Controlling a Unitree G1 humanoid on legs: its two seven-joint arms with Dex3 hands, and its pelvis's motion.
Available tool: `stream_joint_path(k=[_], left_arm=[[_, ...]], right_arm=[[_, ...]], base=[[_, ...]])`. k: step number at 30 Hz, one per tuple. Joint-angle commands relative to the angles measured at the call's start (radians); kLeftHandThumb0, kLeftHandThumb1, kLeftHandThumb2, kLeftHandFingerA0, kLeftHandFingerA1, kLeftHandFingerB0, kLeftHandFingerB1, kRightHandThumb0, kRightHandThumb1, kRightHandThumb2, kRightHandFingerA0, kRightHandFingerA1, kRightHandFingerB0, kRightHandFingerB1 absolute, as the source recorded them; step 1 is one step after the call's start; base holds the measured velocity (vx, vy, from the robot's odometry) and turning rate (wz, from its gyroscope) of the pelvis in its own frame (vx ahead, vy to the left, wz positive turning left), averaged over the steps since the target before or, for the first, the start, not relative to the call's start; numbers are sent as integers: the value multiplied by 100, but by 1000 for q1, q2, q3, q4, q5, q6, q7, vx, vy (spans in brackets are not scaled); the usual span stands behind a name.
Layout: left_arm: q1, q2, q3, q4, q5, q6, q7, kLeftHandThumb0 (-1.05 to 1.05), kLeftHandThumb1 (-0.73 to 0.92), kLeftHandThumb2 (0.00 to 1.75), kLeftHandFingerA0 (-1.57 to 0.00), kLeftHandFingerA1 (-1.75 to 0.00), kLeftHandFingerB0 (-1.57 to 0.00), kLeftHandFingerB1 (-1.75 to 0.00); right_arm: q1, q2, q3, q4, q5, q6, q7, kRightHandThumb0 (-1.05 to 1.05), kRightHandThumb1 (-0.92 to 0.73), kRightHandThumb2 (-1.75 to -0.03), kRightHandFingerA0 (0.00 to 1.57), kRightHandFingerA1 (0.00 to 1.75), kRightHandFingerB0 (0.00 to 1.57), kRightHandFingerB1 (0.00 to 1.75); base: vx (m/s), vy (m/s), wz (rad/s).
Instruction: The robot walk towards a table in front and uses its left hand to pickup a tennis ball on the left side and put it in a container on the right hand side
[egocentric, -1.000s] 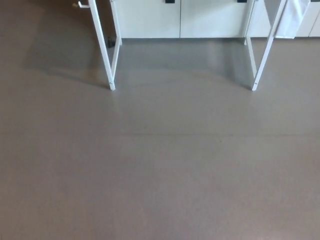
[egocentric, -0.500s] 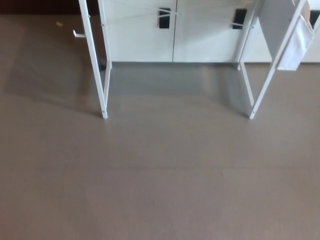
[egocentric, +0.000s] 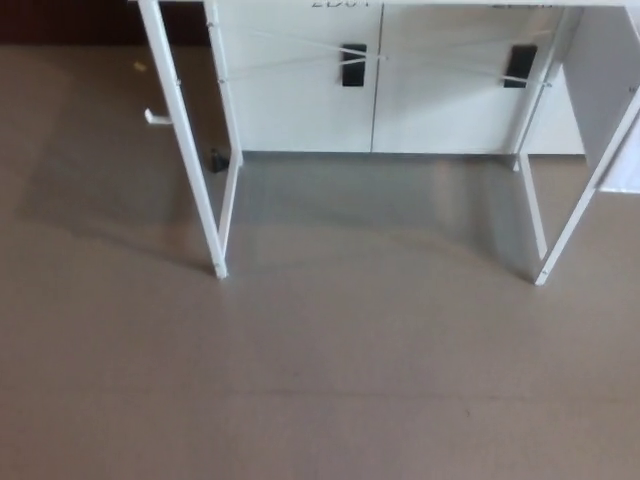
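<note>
Head view | neither hand shows, grip cannot be told | white table legs (egocentric: 187, 150) on grey floor (egocentric: 320, 380)

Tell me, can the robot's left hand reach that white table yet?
Probably not. The left hand is out of view, and a stretch of floor lies before the table, whose top is cut off.

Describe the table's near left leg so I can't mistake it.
Find the white cabinet doors across the top; a white table frame stands before them. The near left leg is the long slanted post at picture left, footed on the grey floor. Its foot sits lower in the picture than the rear leg beside it.
</note>
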Motion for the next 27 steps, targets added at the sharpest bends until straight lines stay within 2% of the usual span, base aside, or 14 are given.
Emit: stream_joint_path(k=[1,12,17,22,27], left_arm=[[-7,7,15,-2,-26,6,-23,-23,58,57,-37,-68,-22,-36],[23,7,22,-5,-30,1,-47,-25,59,57,-37,-68,-23,-36],[8,18,12,32,-9,-23,-34,-27,59,57,-38,-71,-24,-37],[-1,22,16,27,-20,-14,-45,-26,58,57,-39,-72,-22,-37],[-23,23,15,27,-14,-17,-34,-27,58,58,-39,-73,-21,-38]], right_arm=[[2,-9,8,0,-17,-5,-19,-8,-47,-53,68,48,52,43],[19,-9,10,31,-22,-41,-25,-6,-47,-53,68,49,52,44],[12,-25,43,71,-80,-88,-77,-11,-46,-53,69,49,53,43],[12,-22,50,65,-74,-92,-86,-10,-47,-54,70,50,51,44],[-29,-19,47,114,-70,-101,-99,-11,-46,-54,71,50,51,45]], base=[[416,173,-18],[367,166,0],[317,-86,13],[350,-299,21],[259,-24,-7]])
